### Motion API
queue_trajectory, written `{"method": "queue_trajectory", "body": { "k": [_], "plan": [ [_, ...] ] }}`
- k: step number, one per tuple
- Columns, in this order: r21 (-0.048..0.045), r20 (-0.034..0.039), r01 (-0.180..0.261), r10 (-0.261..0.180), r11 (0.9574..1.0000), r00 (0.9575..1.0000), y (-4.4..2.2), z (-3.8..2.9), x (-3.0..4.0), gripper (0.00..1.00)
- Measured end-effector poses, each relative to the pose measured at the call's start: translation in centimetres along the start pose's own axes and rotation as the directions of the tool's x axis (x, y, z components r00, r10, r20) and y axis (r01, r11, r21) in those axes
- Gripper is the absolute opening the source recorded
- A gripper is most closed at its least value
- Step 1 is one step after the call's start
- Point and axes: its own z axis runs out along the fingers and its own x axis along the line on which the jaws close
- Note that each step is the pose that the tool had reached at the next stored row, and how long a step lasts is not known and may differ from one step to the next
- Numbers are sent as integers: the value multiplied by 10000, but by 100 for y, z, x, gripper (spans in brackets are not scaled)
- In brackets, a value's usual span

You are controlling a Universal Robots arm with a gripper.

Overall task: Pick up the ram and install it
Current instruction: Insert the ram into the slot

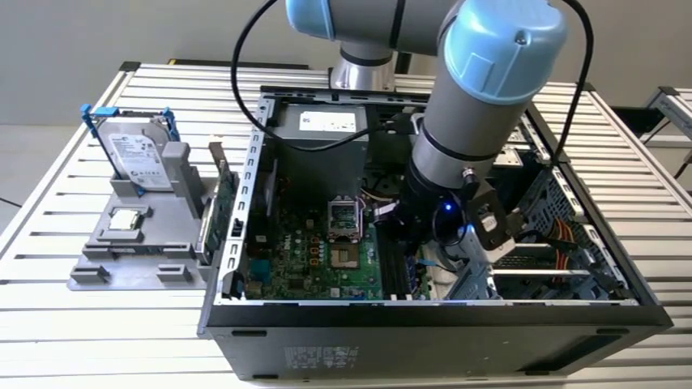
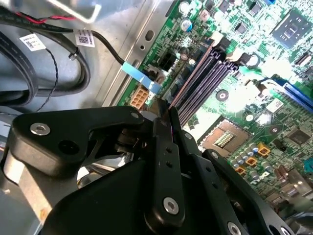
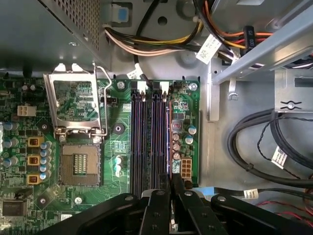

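Note:
My gripper (image 1: 409, 243) is down inside the open computer case (image 1: 433, 312), over the black memory slots (image 3: 146, 137) of the green motherboard (image 1: 313, 259). In both wrist views its black fingers (image 3: 159, 205) stand close together, shut on the ram (image 3: 169, 137). The ram shows edge-on as a thin dark line. It runs along the slot nearest the board's edge, beside the white connector (image 3: 186, 169). In the second wrist view the ram (image 2: 193, 78) lines up with the slots (image 2: 208, 73) ahead of the gripper (image 2: 171, 117). Whether it sits in the slot I cannot tell.
The processor socket (image 3: 78, 161) and its raised metal frame (image 3: 76, 103) lie beside the slots. Black cables (image 3: 259, 147) and a metal bracket (image 3: 254, 54) crowd the other side. Outside the case, a grey fixture (image 1: 141, 259) holds a hard drive (image 1: 141, 158) and a green card (image 1: 224, 207).

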Motion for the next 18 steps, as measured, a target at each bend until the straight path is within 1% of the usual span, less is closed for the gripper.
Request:
{"method": "queue_trajectory", "body": {
  "k": [3, 6, 8, 13, 18],
  "plan": [
    [20, 1, 1, -1, 10000, 10000, 34, 14, 0, 0],
    [64, 24, 6, -6, 10000, 10000, 59, 25, 0, 0],
    [87, 27, 32, -33, 10000, 10000, 66, 30, 0, 0],
    [90, 16, 256, -257, 9996, 9997, 70, 31, 2, 0],
    [91, 14, 286, -286, 9996, 9996, 71, 40, 2, 0]
  ]
}}
